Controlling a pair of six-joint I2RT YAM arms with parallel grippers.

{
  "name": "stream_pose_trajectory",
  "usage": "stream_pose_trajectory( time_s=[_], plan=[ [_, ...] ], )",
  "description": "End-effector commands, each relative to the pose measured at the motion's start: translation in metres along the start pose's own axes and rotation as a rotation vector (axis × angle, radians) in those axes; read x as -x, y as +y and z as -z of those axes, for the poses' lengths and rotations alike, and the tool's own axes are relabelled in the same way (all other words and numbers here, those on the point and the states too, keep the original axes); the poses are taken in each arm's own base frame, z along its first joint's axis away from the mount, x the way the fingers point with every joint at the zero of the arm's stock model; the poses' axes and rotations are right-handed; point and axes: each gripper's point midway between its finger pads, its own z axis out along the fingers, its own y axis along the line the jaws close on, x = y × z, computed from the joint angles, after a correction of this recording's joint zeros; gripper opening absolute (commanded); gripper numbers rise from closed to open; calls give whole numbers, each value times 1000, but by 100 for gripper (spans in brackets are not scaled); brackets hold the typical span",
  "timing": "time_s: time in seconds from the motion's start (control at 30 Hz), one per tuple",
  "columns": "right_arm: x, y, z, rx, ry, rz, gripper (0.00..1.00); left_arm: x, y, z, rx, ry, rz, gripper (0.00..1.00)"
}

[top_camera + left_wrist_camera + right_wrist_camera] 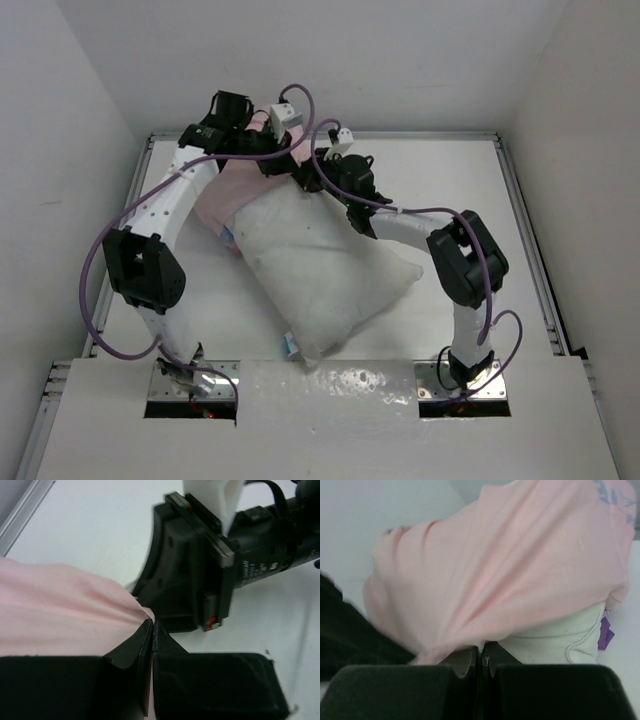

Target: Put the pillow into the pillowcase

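Note:
The white pillow (320,275) lies diagonally across the table, its far corner under the pink pillowcase (232,192). My left gripper (268,148) is shut on a pinch of the pale pink pillowcase fabric (65,610). My right gripper (318,172) is close beside it, also shut on the pillowcase edge (485,575). In the right wrist view the pillow's white corner (555,640) shows under the draped case. A bit of purple print (606,634) shows at the right.
The table (480,190) is white with metal rails along its edges. White walls enclose the left, right and back. The right arm's black wrist (200,565) sits very close in front of the left gripper. A small blue tag (290,347) shows at the pillow's near corner.

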Motion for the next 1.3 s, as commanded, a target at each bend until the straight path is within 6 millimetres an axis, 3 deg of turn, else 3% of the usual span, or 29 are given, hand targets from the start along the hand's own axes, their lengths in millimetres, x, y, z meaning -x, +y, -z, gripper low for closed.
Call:
stream_pose_trajectory(
  time_s=[0.0,0.13,0.2,0.23,0.33,0.4,0.47,0.5,0.53,0.57,0.6,0.63,0.67,0.7,0.73,0.77,0.8,0.83,0.9,0.93,0.97,1.0,1.03,1.07,1.1,1.13,1.17,1.2,1.27],
  plan=[
    [121,27,7,7,-490,-31,0,12,-86,-14,-281,-19,-110,0],
    [141,-20,15,-199,-640,-117,0,-1,-108,-14,-354,17,-128,0],
    [146,-32,18,-270,-667,-132,0,-8,-109,-13,-359,40,-123,0],
    [141,-45,18,-333,-652,-134,0,-11,-109,-13,-355,47,-133,0],
    [125,-57,19,-399,-588,-117,0,-21,-103,-16,-333,74,-106,0],
    [104,-71,27,-441,-544,-106,0,-21,-88,-18,-280,67,-88,0],
    [99,-75,38,-458,-513,-93,1,-13,-74,-17,-225,46,-55,4],
    [89,-87,45,-487,-473,-68,10,-8,-62,-12,-183,36,-54,19],
    [85,-85,49,-477,-415,-43,35,-5,-56,-9,-159,30,-46,28],
    [74,-98,55,-516,-327,26,51,2,-44,-1,-119,14,-53,44],
    [72,-98,57,-519,-273,71,65,5,-39,3,-100,8,-54,50],
    [84,-90,57,-500,-216,181,84,11,-28,14,-64,-5,-53,54],
    [86,-90,59,-518,-162,241,90,14,-23,21,-46,-13,-51,58],
    [68,-100,69,-568,-22,303,95,16,-19,29,-34,-22,-41,64],
    [71,-100,74,-583,23,352,99,15,-4,44,4,-37,-17,66],
    [88,-95,81,-593,39,440,99,20,0,55,9,-64,-3,68],
    [83,-97,90,-607,101,476,96,20,5,64,23,-80,34,68],
    [96,-88,95,-594,102,528,79,14,21,81,56,-106,73,68],
    [96,-76,95,-529,136,551,43,8,34,97,108,-125,136,66],
    [110,-60,88,-477,112,557,23,-5,55,111,183,-124,174,60],
    [96,-51,80,-408,176,548,22,-11,61,117,216,-122,198,41],
    [94,-45,73,-378,192,549,27,-17,68,120,247,-122,248,33],
    [110,-22,60,-327,168,576,38,-31,79,127,285,-116,292,28],
    [85,-26,47,-302,257,586,59,-38,82,129,294,-114,333,28],
    [79,-21,38,-279,283,616,69,-46,88,135,313,-116,362,29],
    [91,6,23,-224,264,706,81,-57,90,135,314,-106,395,33],
    [60,-4,9,-215,359,741,97,-62,91,137,320,-106,420,34],
    [70,11,-3,-196,335,790,99,-73,96,142,341,-101,450,36],
    [46,16,-19,-161,380,874,99,-82,100,148,367,-95,477,37]
  ],
)
